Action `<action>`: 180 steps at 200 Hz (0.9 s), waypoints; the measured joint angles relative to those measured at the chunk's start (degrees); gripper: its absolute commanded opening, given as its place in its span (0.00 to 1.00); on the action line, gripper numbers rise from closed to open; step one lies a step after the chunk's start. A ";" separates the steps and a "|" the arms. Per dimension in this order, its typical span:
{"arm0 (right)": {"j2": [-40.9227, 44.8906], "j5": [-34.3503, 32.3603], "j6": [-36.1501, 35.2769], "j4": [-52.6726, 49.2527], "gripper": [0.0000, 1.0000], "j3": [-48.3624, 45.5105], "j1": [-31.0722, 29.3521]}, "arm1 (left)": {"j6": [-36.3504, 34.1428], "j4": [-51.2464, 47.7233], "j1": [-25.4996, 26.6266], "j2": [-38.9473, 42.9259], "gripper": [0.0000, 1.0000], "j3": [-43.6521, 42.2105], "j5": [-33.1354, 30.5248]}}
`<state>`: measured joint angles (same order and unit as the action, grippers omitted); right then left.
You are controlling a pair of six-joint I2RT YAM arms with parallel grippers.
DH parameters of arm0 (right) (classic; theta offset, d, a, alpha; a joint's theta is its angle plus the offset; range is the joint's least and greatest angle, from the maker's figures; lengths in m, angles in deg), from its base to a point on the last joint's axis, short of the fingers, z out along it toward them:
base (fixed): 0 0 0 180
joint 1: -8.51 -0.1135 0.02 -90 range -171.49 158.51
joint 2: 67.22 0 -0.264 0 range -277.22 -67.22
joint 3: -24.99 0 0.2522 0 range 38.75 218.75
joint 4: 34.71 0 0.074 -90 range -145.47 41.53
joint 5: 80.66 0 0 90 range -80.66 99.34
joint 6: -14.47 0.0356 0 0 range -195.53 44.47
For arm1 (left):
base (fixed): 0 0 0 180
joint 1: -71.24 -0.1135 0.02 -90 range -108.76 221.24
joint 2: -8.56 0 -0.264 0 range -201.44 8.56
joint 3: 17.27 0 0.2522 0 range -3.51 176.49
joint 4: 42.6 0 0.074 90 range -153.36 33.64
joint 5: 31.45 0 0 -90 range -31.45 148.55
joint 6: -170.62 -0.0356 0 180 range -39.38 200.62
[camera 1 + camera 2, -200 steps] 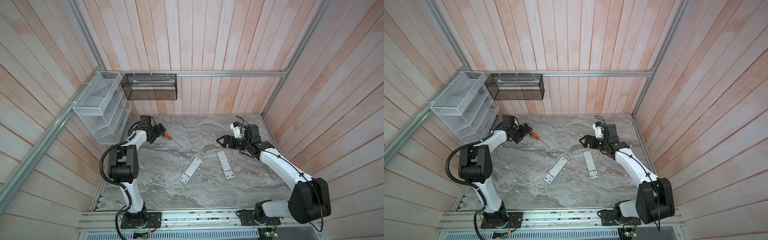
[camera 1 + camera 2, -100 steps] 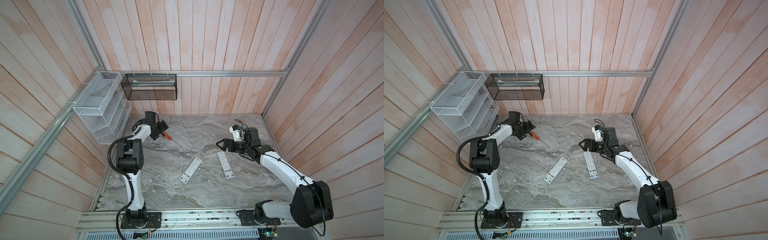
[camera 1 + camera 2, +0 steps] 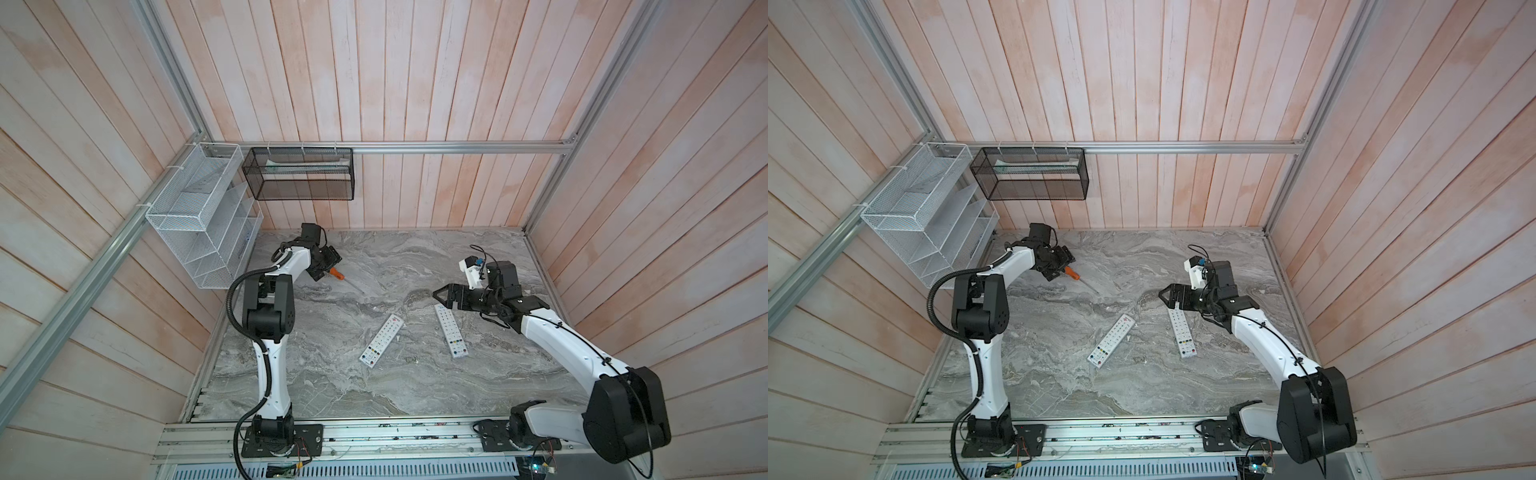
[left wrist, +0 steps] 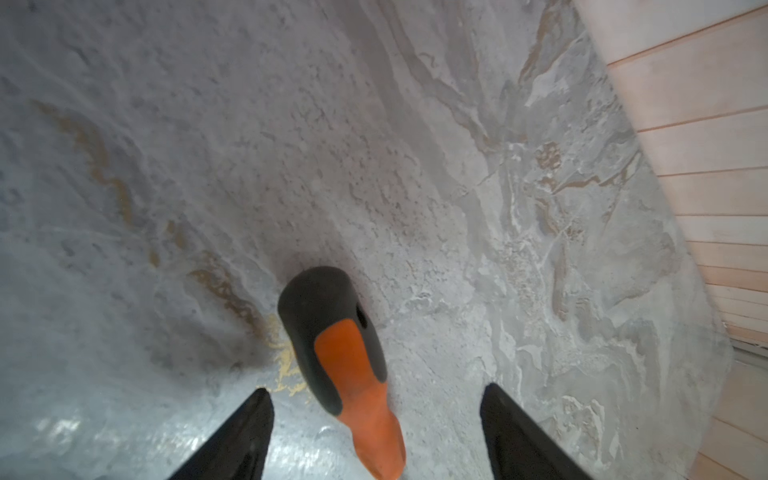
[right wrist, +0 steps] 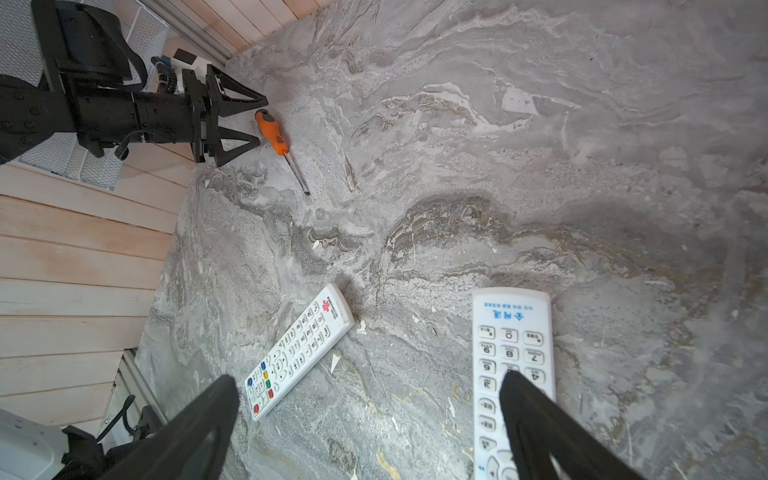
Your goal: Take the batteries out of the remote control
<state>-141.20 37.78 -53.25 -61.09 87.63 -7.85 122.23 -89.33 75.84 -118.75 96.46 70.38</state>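
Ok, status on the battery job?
Left gripper open, astride screwdriver handle. Right gripper open over one remote; second remote nearby, both buttons-up. Batteries not visible. Nothing blocking.

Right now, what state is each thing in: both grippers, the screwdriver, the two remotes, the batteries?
Left gripper, open, fingers either side of the screwdriver handle, not gripping.
Right gripper, open, holding nothing, by the right remote.
Screwdriver, lying flat on the table.
Left remote, flat, buttons up.
Right remote, flat, buttons up.
Batteries, not in view.
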 measured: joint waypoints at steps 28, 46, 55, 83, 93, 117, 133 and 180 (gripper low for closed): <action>0.17 0.33 0.07 0.68 0.98 -0.48 0.00 | -0.04 -0.81 0.15 -0.37 0.70 0.00 -0.83; 0.50 0.70 0.24 1.40 0.98 -0.87 0.00 | -0.33 -1.07 0.20 -1.22 0.66 0.11 -1.42; 0.68 0.92 0.31 1.70 0.98 -1.20 0.00 | -0.26 -1.16 0.20 -1.49 0.66 0.35 -1.66; 0.76 1.31 0.74 2.40 0.98 -1.81 0.00 | -0.44 -1.33 0.22 -1.70 0.66 0.74 -1.84; 0.76 1.46 0.96 2.60 0.98 -2.05 0.00 | -0.52 -1.31 0.28 -1.70 0.67 0.72 -1.84; 0.74 1.46 2.14 2.75 0.98 -2.25 -0.04 | -1.57 0.87 1.03 -0.07 0.73 -2.32 -1.86; 0.74 1.20 3.06 2.67 0.98 -2.25 -0.15 | -2.19 3.23 2.10 3.21 0.75 -7.76 -1.68; 1.14 -0.72 4.22 1.09 0.98 -2.29 -0.55 | -8.52 6.78 7.65 16.11 0.82 -25.55 0.31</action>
<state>-140.06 37.06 -49.03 -60.00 85.33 -8.40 113.70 -82.55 83.49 -102.64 70.90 70.69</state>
